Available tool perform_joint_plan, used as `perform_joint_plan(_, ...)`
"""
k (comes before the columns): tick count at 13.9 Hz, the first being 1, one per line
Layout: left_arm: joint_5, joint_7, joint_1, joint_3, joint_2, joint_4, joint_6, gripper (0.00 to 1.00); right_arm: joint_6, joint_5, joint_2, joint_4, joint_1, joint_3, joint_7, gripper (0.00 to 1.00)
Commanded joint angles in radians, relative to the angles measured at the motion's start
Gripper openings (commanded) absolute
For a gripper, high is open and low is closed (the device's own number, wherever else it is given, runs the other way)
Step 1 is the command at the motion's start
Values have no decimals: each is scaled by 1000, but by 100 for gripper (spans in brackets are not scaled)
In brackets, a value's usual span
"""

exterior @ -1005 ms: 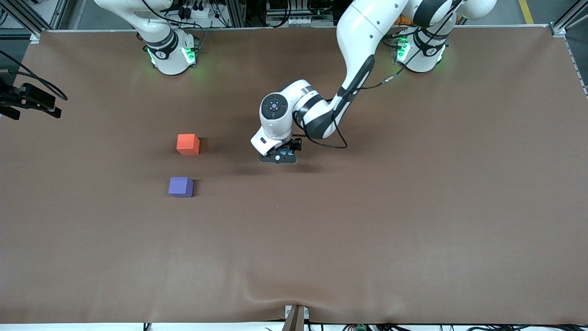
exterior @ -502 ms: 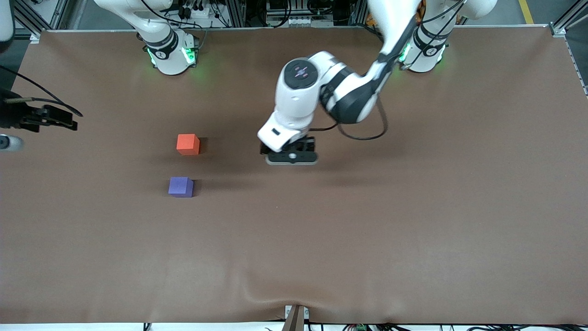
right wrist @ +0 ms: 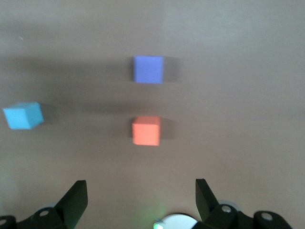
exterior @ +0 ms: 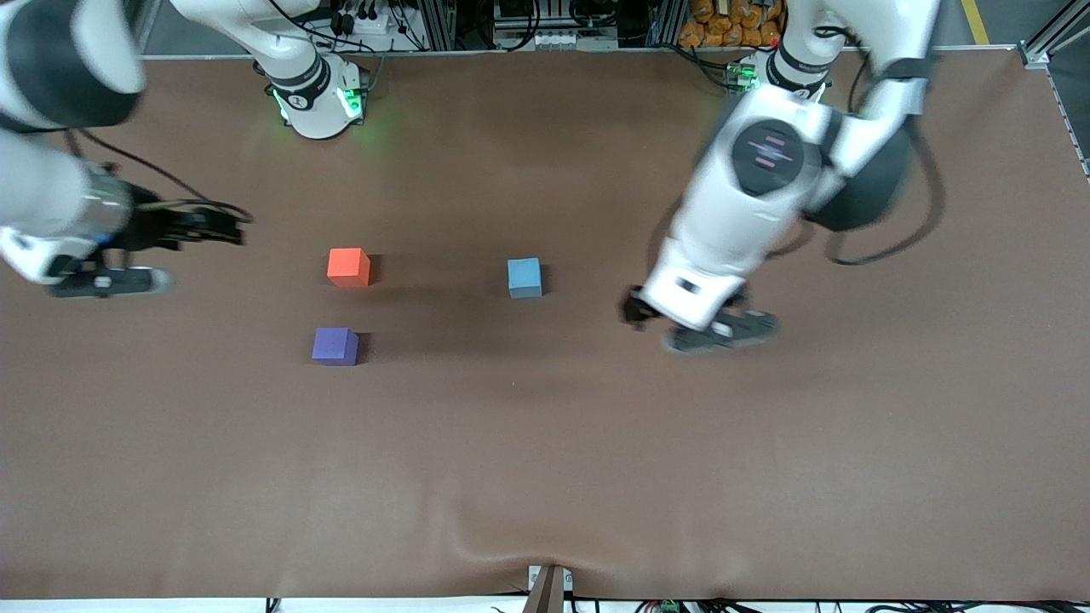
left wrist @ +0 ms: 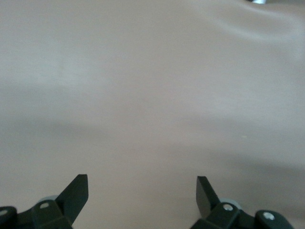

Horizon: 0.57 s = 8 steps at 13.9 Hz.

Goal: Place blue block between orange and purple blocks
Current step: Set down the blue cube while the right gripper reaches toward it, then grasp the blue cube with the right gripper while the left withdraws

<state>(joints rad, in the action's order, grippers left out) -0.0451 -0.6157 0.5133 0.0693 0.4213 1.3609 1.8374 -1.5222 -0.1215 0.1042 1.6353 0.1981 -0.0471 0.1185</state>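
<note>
The small sky-blue matte cube sat flat on the table, alone, well apart from the other two, toward the left arm's end. The bright orange-red matte cube lay level with it. The violet-purple matte cube rested near the orange one, closer to the front camera.

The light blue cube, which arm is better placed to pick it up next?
Probably the left. The left gripper, open over bare brown table cover, hangs closer to the light blue matte cube than the open right gripper, out past the orange-red cube and violet-purple cube.
</note>
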Motion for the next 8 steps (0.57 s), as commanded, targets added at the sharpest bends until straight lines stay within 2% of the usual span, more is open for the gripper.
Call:
perform_joint_plan(1,10,112,-108,-14,-61,59,-52,100,-108,-58,25,43,136,-8,157,100)
perform_joint_plan(4,11,246,-205,-16,-157,148,-96,100,-261,-76,107,61,297,-8,306,100)
perform_joint_plan(8,42,370,-301,-17,-333,367,-102,100,-450,-139,268,67,443,-8,388,100)
